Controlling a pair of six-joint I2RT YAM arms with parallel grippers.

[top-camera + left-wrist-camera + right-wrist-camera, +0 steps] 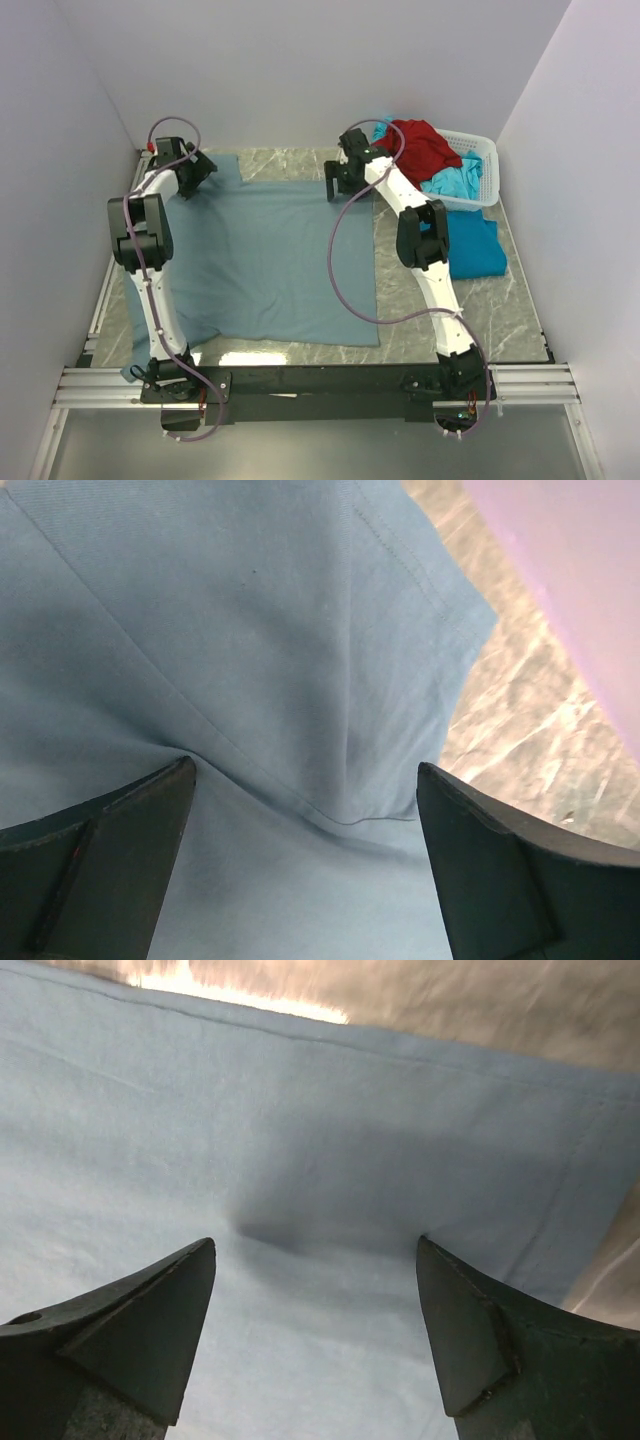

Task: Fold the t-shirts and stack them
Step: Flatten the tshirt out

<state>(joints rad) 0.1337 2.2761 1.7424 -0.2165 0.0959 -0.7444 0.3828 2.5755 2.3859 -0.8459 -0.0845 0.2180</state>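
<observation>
One blue shirt (270, 260) lies unfolded left of the basket (487, 150); my left gripper (305, 772) and right gripper (315, 1245) gape over it.

Lab cell: white partition walls (300, 70), aluminium rails (100, 385)
</observation>
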